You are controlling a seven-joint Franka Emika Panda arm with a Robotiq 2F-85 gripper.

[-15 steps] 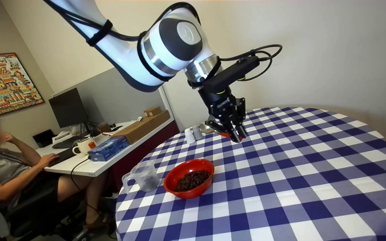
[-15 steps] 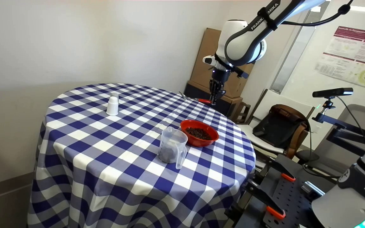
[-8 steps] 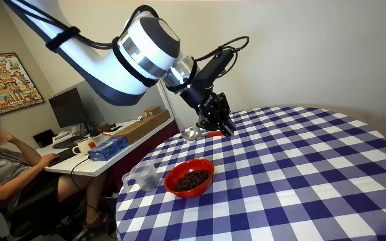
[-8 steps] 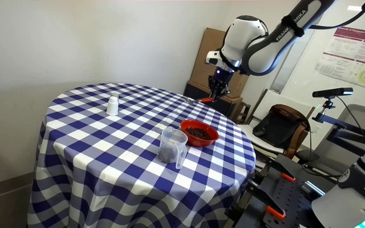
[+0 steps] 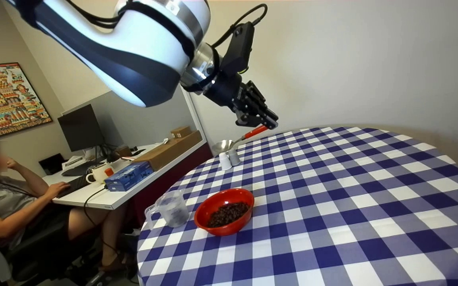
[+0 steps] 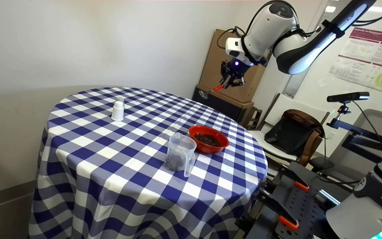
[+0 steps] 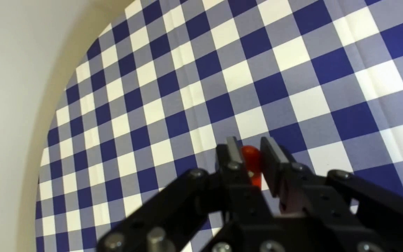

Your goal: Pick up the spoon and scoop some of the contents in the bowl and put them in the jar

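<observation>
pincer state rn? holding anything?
Pincer: closed, holding the spoon by its red handle.

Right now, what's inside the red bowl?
Small dark brown bits, in a heap. Above them the bowl shows bare red inner side. The bottom beneath the heap is covered, so anything buried there can't be seen.

1 spoon | 1 bowl | 1 jar | 1 pincer | 2 shaker-like pieces
</observation>
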